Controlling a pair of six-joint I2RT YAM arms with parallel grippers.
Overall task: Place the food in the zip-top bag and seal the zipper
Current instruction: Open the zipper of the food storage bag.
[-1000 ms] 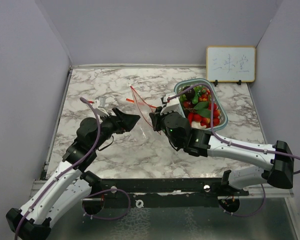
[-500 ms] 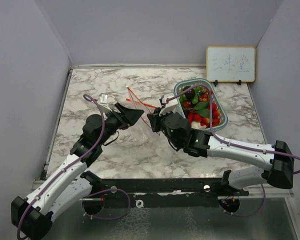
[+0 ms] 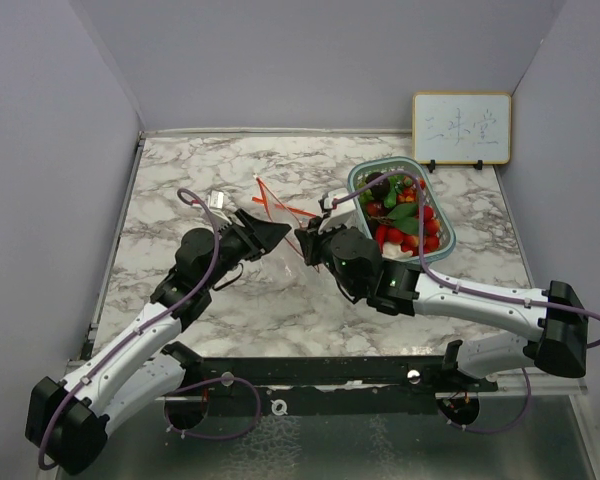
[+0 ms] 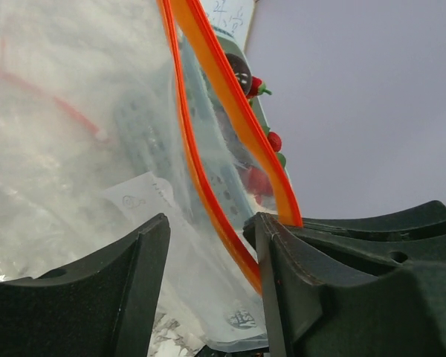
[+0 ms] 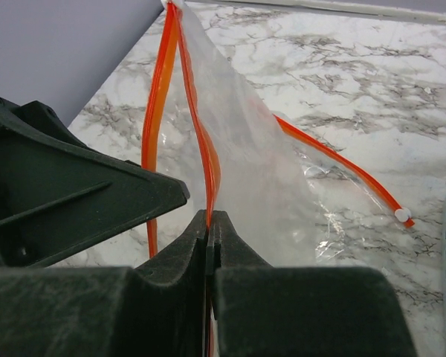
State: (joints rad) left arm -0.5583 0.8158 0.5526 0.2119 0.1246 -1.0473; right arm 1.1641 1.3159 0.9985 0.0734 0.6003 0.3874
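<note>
The right fingers (image 5: 197, 239) pinch the zip-top bag (image 5: 245, 149) at its zipper (image 5: 157, 97); the left fingers (image 4: 143, 268), at nine o'clock, stand apart astride that zipper.

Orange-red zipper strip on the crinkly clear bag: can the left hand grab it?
Probably yes: the orange-red zipper strip runs between the left hand's open fingers, nothing in the way.
</note>
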